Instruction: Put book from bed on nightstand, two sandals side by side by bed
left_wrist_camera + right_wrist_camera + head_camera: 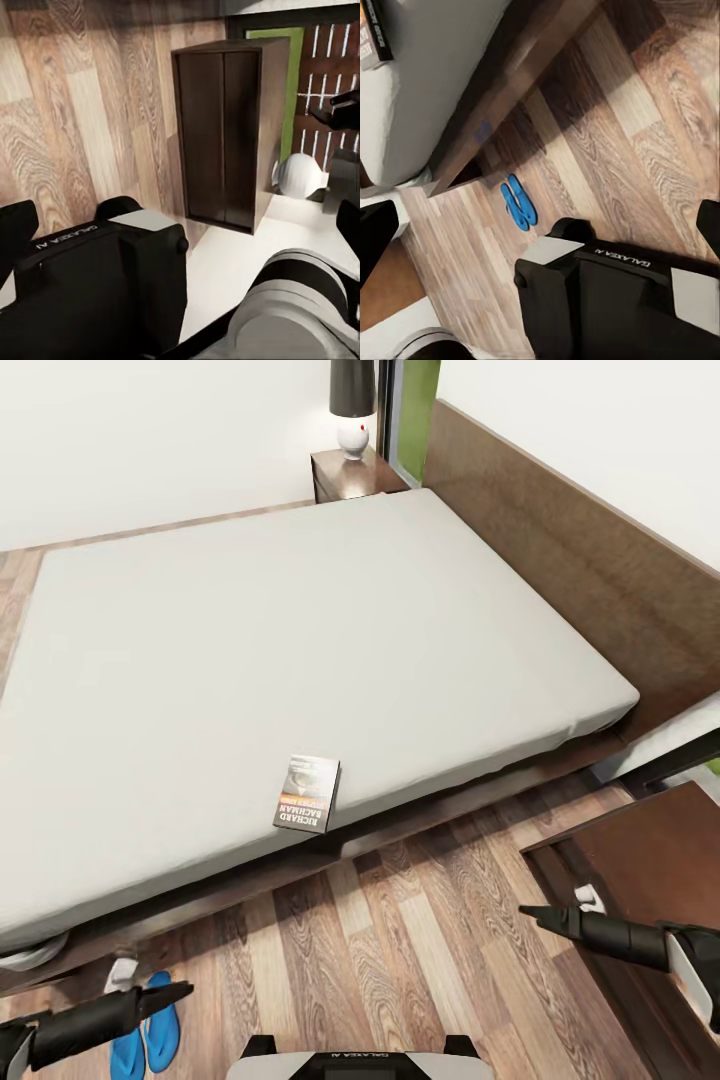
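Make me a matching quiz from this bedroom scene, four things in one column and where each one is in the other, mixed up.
Things:
1. book
2. sandals
3. lamp
4. mattress

Places:
A. on the far nightstand
B. on the dark wooden bed frame
C. near the mattress edge closest to the robot
D. on the plank floor beside the bed

Pairs: 1-C, 2-D, 3-A, 4-B
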Motion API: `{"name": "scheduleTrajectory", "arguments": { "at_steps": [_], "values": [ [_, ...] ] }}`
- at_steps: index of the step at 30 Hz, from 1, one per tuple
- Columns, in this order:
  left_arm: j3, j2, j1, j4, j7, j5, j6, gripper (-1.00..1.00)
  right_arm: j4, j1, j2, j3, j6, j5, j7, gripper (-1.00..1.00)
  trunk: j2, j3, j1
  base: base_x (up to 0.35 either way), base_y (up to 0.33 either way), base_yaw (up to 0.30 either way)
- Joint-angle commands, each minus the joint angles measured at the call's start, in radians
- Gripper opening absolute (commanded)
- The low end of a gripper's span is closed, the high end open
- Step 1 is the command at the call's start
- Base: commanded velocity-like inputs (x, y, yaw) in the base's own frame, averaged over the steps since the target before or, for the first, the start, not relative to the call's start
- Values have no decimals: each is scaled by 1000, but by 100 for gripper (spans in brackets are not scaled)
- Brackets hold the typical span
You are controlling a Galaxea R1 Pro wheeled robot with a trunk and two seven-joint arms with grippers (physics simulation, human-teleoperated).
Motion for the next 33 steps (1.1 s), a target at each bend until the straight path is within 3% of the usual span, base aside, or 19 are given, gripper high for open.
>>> {"name": "scheduleTrajectory", "arguments": {
  "at_steps": [1, 3, 5, 8, 10, 13, 17, 26, 33],
  "values": [
    [10, 0, 3, 14, -5, -10, -2, 100, 13, 0, 0, 0, 3, 2, 1, 100, 0, 0, 0, 0, 0, 0],
    [10, -1, 15, 112, 8, -11, -116, 100, 111, 0, 1, -1, -74, 40, 3, 100, 0, 0, 0, 0, 0, 0],
    [10, -1, 17, 145, 20, -11, -159, 100, 191, 0, 1, 0, -150, 53, 1, 100, 0, 0, 0, 0, 0, 0],
    [10, -1, 19, 170, 61, -12, -180, 100, 307, 0, 1, 1, -246, 63, 3, 100, 0, 0, 0, 0, 0, 0],
    [10, -5, 23, 195, 140, -12, -188, 100, 374, 0, 1, 1, -296, 66, 3, 100, 0, 0, 0, 0, 0, 0],
    [10, -19, 25, 205, 222, -12, -190, 100, 396, 0, 1, 1, -313, 68, 1, 100, 0, 0, 0, 0, 0, 0],
    [10, -27, 25, 209, 265, -12, -192, 100, 399, 0, 1, 2, -320, 68, -1, 100, 0, 0, 0, 0, 0, 0],
    [13, -25, 25, 206, 280, -4, -191, 100, 406, 0, 1, 2, -323, 68, -2, 100, 0, 0, 0, 0, 0, 0],
    [14, -25, 25, 206, 280, -3, -191, 100, 408, 0, 1, 2, -323, 68, -1, 100, 0, 4, 0, 0, 0, 176]
  ]
}}
